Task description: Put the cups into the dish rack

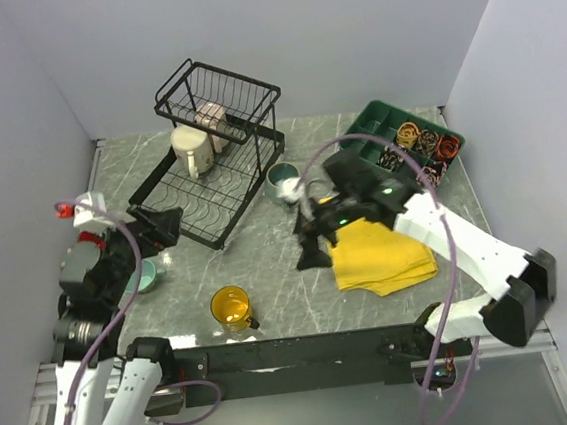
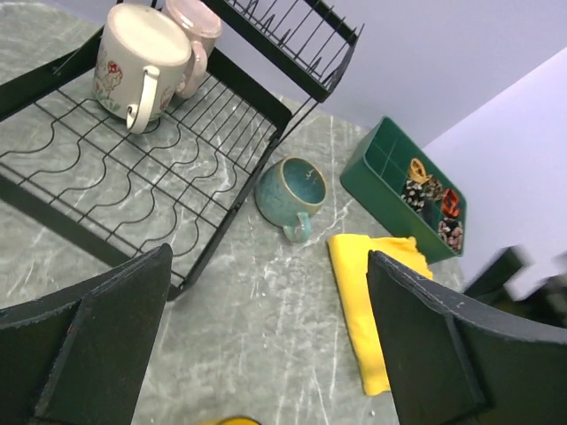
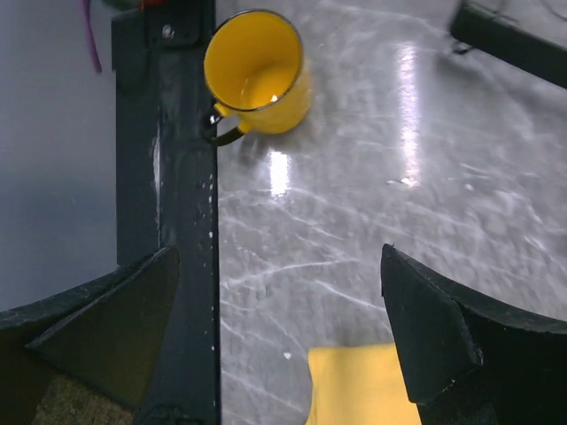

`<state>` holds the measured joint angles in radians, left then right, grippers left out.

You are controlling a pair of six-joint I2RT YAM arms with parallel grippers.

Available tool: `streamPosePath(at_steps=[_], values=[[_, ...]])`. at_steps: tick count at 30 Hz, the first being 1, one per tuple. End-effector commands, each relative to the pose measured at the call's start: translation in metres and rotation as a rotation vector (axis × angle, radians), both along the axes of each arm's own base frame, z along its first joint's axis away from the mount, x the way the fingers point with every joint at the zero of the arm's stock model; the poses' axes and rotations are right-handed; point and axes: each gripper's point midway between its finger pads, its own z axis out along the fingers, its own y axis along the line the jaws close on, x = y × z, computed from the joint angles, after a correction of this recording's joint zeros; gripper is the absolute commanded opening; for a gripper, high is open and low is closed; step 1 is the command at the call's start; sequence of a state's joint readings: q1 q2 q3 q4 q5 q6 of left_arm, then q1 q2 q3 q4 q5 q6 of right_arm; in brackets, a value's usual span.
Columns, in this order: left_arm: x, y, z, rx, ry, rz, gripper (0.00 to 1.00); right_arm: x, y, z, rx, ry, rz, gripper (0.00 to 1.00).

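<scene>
Yellow ceramic handled mug (image 1: 231,307), table near edge, upright: next pick, prob. Right gripper (image 3: 279,328) jaws apart, empty; left gripper (image 2: 270,345) ditto. Rec.: straddle rim opp. handle, lift straight.

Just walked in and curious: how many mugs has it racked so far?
Done: the cream floral mug and a pinkish mug stand in the dish rack. In hand: nothing; the left gripper and right gripper are open and empty. Left on the table: a teal mug, a yellow mug and a pale green mug.
</scene>
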<state>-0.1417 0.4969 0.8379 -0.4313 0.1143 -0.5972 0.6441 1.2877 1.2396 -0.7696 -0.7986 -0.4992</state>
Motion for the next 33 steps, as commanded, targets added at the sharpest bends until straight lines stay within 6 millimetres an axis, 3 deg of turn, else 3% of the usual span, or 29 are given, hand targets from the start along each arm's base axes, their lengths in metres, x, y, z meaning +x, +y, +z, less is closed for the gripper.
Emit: streamPosePath(at_steps=[1,2,4,5,6,7,8,9,15,17,18,20,24,33], values=[[-0.025,0.013,0.013,-0.052,-0.011,0.07,0.96,-0.004,0.035,-0.014,-0.146,-0.057,0.035,1.0],[-0.033,0.016,0.022,-0.061,-0.04,0.082,0.96,-0.003,0.046,-0.006,-0.138,-0.082,0.058,1.0],[-0.041,0.024,0.026,-0.065,-0.052,0.117,0.96,-0.014,0.064,-0.023,-0.21,-0.099,0.159,1.0],[-0.05,0.025,0.033,-0.071,-0.083,0.117,0.96,-0.014,0.078,-0.007,-0.19,-0.142,0.205,1.0],[-0.055,0.026,0.036,-0.074,-0.094,0.117,0.96,-0.022,0.077,-0.025,-0.269,-0.101,0.272,1.0],[-0.058,0.037,0.034,-0.073,-0.087,0.178,0.96,-0.031,0.086,-0.025,-0.27,-0.145,0.375,1.0],[-0.068,0.041,0.042,-0.077,-0.118,0.191,0.96,-0.03,0.098,-0.012,-0.248,-0.188,0.409,1.0],[-0.072,0.044,0.044,-0.076,-0.129,0.207,0.96,-0.031,0.103,-0.024,-0.279,-0.181,0.447,1.0],[-0.102,0.063,0.058,-0.09,-0.195,0.283,0.96,-0.051,0.144,-0.04,-0.219,-0.376,0.711,1.0],[-0.107,0.066,0.059,-0.094,-0.205,0.295,0.97,-0.052,0.158,-0.039,-0.205,-0.415,0.732,1.0],[-0.109,0.067,0.06,-0.096,-0.211,0.3,0.96,-0.051,0.164,-0.05,-0.227,-0.405,0.742,0.99],[-0.114,0.069,0.063,-0.099,-0.229,0.307,0.96,-0.046,0.178,-0.047,-0.223,-0.427,0.733,0.98],[-0.117,0.068,0.062,-0.1,-0.24,0.298,0.97,-0.038,0.205,-0.065,-0.237,-0.422,0.688,0.91],[-0.122,0.068,0.06,-0.103,-0.245,0.297,0.96,-0.031,0.213,-0.113,-0.334,-0.39,0.657,0.73]])
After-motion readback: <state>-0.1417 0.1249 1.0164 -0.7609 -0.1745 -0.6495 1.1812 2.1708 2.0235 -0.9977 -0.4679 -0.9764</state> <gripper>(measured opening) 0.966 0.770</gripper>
